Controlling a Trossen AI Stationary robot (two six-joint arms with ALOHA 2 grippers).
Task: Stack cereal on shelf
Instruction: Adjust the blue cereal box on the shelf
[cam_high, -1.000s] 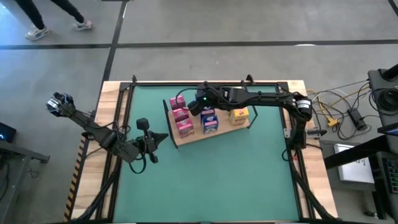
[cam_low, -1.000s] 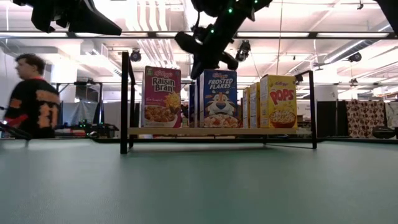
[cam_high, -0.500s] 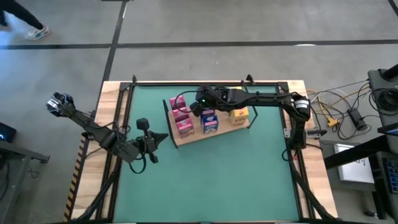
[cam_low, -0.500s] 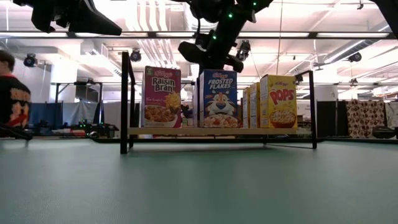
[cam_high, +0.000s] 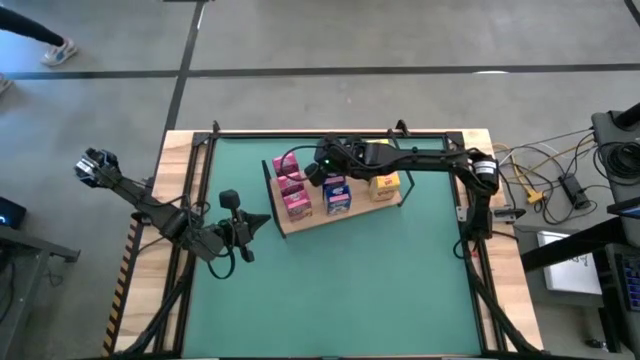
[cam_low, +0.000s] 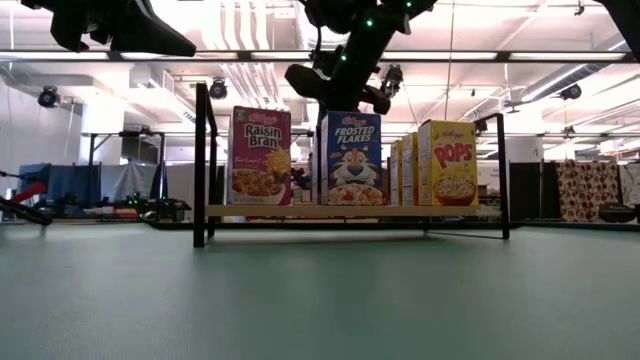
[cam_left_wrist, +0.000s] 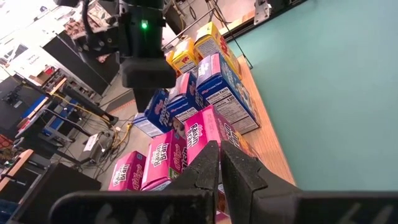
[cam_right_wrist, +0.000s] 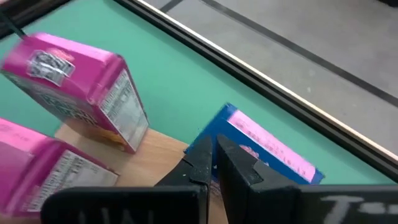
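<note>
Right tool (cam_high: 319, 170) hangs over the rear of the shelf, between the pink and blue rows, just above the box tops. In the right wrist view its fingers (cam_right_wrist: 200, 154) are drawn together with nothing between them, and the rear blue box (cam_right_wrist: 268, 152) lies just beyond the tips.

**Cereal.** All visible boxes except the tilted rear blue one stand upright on the shelf in three rows running front to back: pink (cam_high: 292, 186), blue (cam_high: 338, 195) and yellow (cam_high: 386, 186). Not every box can be counted separately from above.

**Handling (assessment).**
- The boxes are thin printed cardboard, probably light and hollow, so excess squeeze would dent a panel.
- The printed faces look smooth and may slip under a weak grip.
- Each box is tall for its footprint, so a sideways nudge could topple it into its neighbour.
- Grip across the two narrow side panels near the top edge, where the folds stiffen the card, with the fingers descending vertically.
- Gaps within a row are tight. The wider aisles between rows offer the better finger clearance.

**Shelf.** The wooden board (cam_high: 362, 211) sits at the rear centre of the bench (cam_high: 350, 290), with a black wire frame (cam_low: 201, 165) at each end.

**Left tool.** The left tool (cam_high: 262, 221) waits near the board's left front corner, closed and empty, with its fingers (cam_left_wrist: 205, 163) pressed together.
</note>
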